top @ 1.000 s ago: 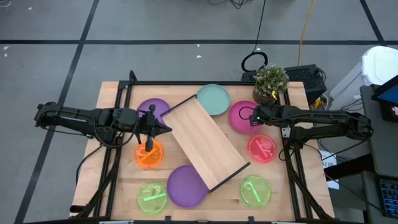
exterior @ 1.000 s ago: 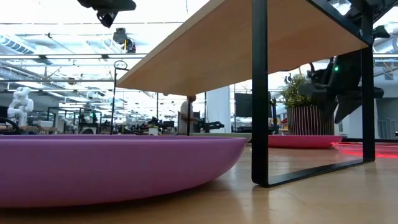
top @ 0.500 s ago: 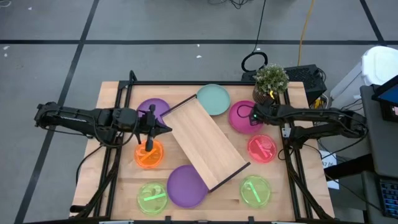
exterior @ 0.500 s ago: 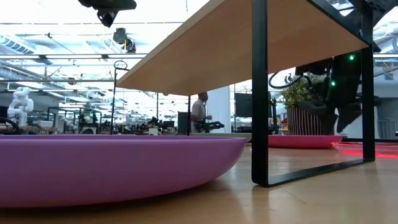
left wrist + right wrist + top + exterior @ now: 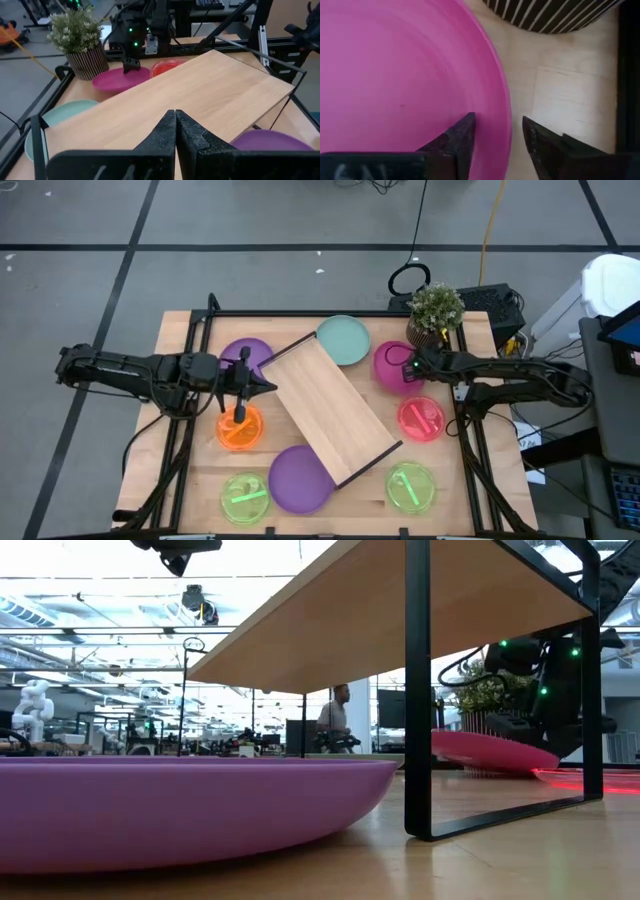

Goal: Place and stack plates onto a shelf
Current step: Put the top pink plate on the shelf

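Shelf (image 5: 332,411) top bare; no plate stacked. Right tool (image 5: 408,367) grips magenta plate (image 5: 388,368) rim, tilted. Left tool (image 5: 262,386) closed, empty.

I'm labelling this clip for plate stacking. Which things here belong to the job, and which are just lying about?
Job: shelf; magenta plate, its rim between the right gripper's fingers; purple, teal, orange, red, green plates.
Lying about: potted plant; person in the room behind.
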{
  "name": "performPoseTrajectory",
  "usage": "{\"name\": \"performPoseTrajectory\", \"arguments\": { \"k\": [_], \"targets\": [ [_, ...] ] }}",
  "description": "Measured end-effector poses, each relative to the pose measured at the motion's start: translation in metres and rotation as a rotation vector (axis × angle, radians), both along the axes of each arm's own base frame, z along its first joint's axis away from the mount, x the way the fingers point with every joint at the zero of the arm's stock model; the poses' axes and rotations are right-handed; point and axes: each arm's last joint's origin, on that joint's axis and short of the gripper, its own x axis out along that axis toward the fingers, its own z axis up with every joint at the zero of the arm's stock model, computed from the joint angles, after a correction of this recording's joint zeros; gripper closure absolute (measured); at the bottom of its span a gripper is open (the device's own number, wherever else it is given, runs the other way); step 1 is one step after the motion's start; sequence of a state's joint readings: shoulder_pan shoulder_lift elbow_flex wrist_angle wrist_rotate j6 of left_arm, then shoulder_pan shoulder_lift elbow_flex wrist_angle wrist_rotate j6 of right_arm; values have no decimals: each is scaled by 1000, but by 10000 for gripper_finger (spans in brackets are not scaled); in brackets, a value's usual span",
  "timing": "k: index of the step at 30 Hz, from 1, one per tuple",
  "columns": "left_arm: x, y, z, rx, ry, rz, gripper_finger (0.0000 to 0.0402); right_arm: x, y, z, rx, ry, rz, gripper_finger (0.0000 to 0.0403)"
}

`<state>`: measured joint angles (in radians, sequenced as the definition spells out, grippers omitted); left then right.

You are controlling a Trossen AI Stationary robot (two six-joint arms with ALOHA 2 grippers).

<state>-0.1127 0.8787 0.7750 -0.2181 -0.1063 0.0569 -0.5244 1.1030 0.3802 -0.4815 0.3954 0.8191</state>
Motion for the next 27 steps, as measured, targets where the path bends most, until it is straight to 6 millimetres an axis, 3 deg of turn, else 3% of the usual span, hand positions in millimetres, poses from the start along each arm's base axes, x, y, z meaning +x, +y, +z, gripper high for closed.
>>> {"name": "performPoseTrajectory", "arguments": {
  "k": [11,27],
  "targets": [
    [1,0,4,12,-41,-5,400,1,-1,1,-14,-10,28,393],
    [1,0,3,11,-33,-5,400,-2,5,29,-90,-243,137,402]
  ]
}}
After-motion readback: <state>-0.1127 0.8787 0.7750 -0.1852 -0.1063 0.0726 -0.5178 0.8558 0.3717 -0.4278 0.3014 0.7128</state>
